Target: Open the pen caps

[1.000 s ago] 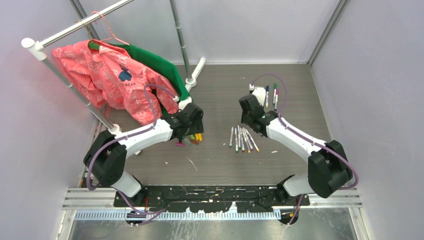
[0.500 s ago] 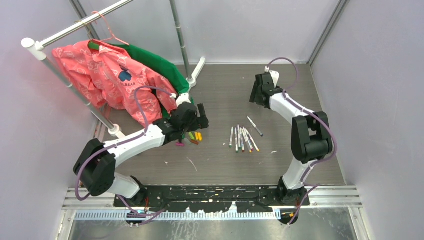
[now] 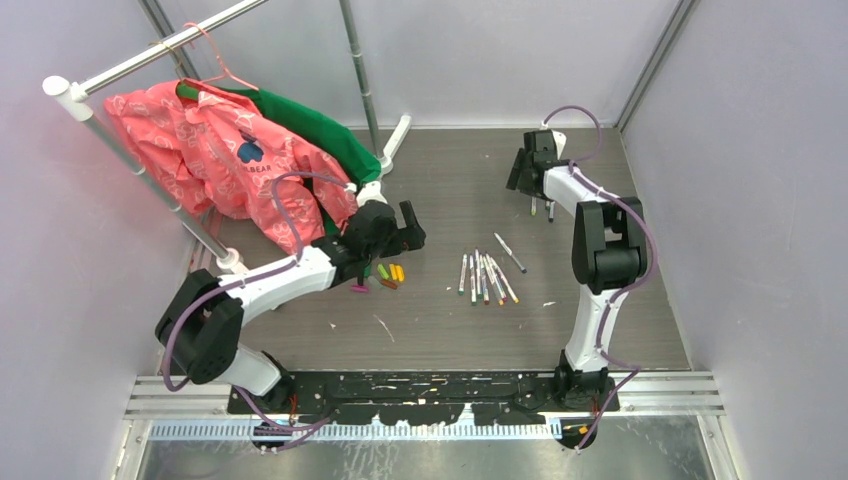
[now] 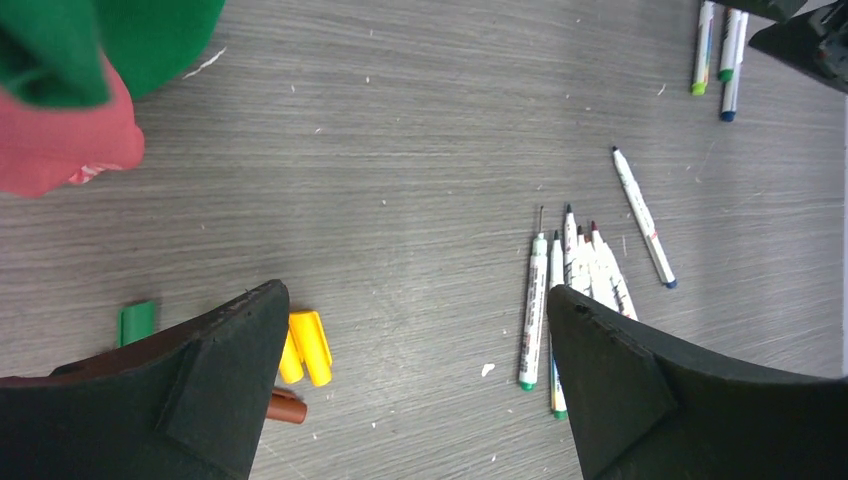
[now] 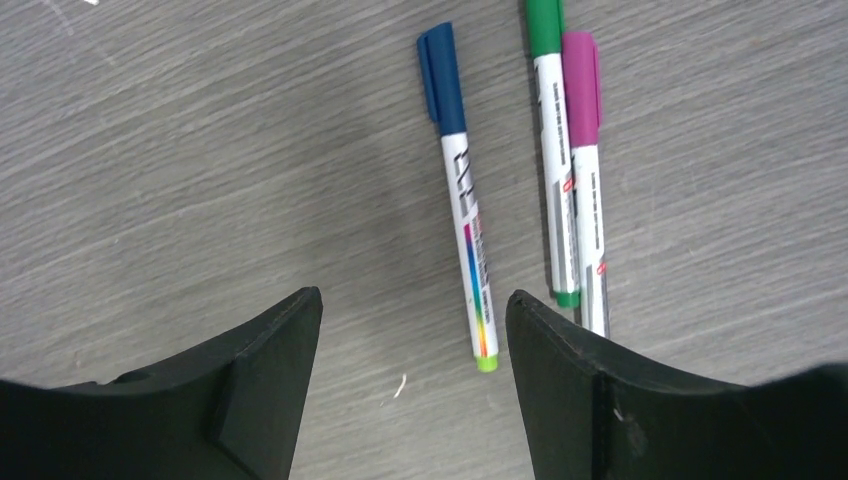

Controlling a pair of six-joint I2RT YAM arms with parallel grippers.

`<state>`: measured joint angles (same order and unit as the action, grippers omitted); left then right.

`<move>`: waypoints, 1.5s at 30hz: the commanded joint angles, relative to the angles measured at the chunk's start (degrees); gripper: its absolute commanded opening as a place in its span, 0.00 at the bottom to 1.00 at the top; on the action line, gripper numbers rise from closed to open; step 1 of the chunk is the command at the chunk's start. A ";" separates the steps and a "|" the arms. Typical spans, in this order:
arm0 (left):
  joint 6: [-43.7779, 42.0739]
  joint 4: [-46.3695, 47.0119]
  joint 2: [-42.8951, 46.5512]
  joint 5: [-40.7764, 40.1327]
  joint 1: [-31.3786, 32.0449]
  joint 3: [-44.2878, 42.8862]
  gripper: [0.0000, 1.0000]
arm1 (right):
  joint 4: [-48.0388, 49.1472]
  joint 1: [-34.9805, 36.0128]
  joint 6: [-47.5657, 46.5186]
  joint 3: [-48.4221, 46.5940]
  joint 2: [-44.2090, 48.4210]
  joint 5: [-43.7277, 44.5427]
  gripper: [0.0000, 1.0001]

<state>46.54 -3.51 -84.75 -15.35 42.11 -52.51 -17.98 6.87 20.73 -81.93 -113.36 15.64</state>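
Note:
Loose pen caps lie by my left gripper [image 4: 415, 290]: two yellow caps [image 4: 310, 347], a green cap [image 4: 136, 322] and a brown cap [image 4: 285, 407]. That gripper [image 3: 410, 228] hovers open and empty between them and a row of uncapped pens [image 4: 560, 290]. One more uncapped pen [image 4: 643, 216] lies apart. My right gripper [image 5: 412, 295] is open and empty, low over three capped pens at the back right. Their caps are blue [image 5: 441, 78], green [image 5: 544, 25] and purple [image 5: 580, 88]. The blue-capped pen's barrel runs between the open jaws, near the right one.
A clothes rack with a pink garment [image 3: 215, 160] and a green one [image 3: 320, 130] stands at the back left, its foot [image 3: 385, 160] on the table. Pale purple walls close in the sides. My right arm [image 3: 600, 245] stretches far back.
My right arm swung from the middle to the back right and left an uncapped pen beside the row. Both grippers opened wide. The left gripper shifted slightly right.

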 commanded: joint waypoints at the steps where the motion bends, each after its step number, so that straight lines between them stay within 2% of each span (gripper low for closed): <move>1: 0.89 5.67 -0.16 -0.25 -0.62 0.02 0.99 | 0.40 -2.08 -1.57 -4.95 -2.40 -2.42 0.72; 10: 1.71 7.01 -1.36 0.01 -0.86 -0.55 0.98 | -1.44 -3.84 -2.10 -7.94 -6.96 -4.87 0.70; 21: 2.58 7.20 -0.76 0.68 -0.96 -0.60 0.97 | -8.85 -4.08 -0.46 -9.93 -8.86 -5.68 0.55; 25: 2.67 6.96 0.56 0.76 -0.97 0.06 0.97 | -9.95 -4.06 0.09 -8.15 -8.46 -5.87 0.43; 31: 3.47 6.58 2.96 0.26 -1.06 2.18 0.97 | -10.73 -4.07 0.37 -6.62 -8.26 -7.01 0.16; 37: 4.71 4.44 4.33 0.67 -1.26 2.62 1.00 | -10.32 -3.98 -0.18 -6.19 -6.24 -7.81 0.02; 41: 5.51 3.67 4.88 1.55 -1.69 2.81 1.00 | -6.83 -2.45 -1.53 -3.83 -2.32 -9.39 0.01; 45: 6.47 3.68 5.08 3.06 -2.44 2.84 1.00 | -4.69 2.20 -4.17 -1.38 2.28 -9.98 0.01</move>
<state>51.59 -0.71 -82.15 -13.74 40.62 -49.78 -24.97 4.34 19.55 -84.75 -118.52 7.86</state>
